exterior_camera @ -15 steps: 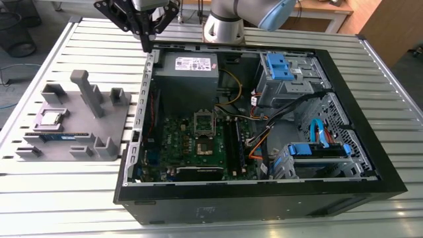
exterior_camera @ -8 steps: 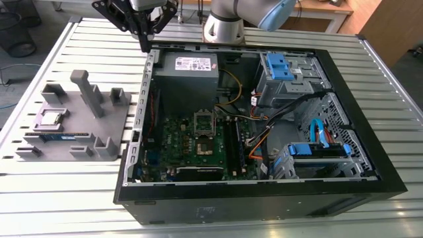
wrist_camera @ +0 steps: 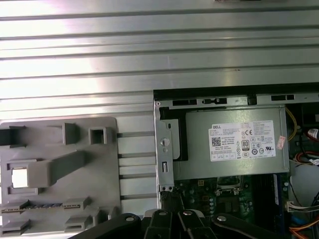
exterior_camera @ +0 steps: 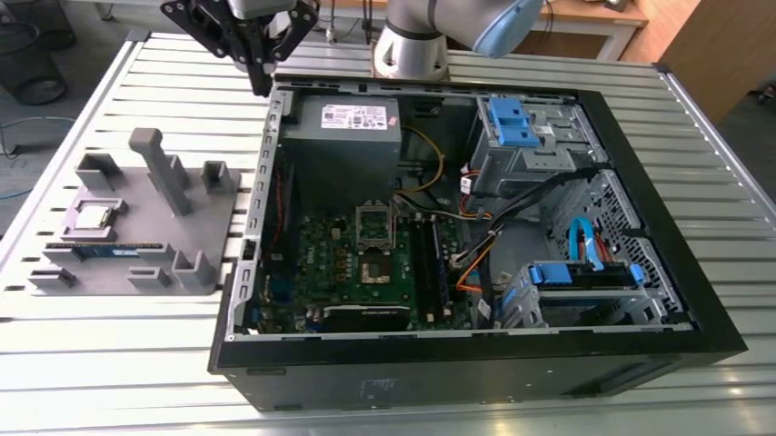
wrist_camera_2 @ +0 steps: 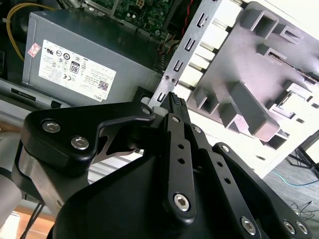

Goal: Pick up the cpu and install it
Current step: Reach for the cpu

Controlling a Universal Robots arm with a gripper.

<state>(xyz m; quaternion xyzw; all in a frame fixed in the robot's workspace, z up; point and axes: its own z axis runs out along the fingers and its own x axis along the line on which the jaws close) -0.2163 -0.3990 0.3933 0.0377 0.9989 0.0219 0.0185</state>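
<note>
The cpu is a small silver square lying in a recess of the grey holder on the table, at the exterior view's left. In the first wrist view the cpu shows as a bright square on the holder. My black gripper hangs above the far left corner of the open computer case, well away from the cpu. Its fingers are pressed together with nothing between them. The silver socket frame sits on the green motherboard inside the case.
A blue-green memory stick lies on the holder just in front of the cpu, and a tall grey post rises behind it. The grey power supply fills the case's far left. Cables and blue drive bays crowd the right side.
</note>
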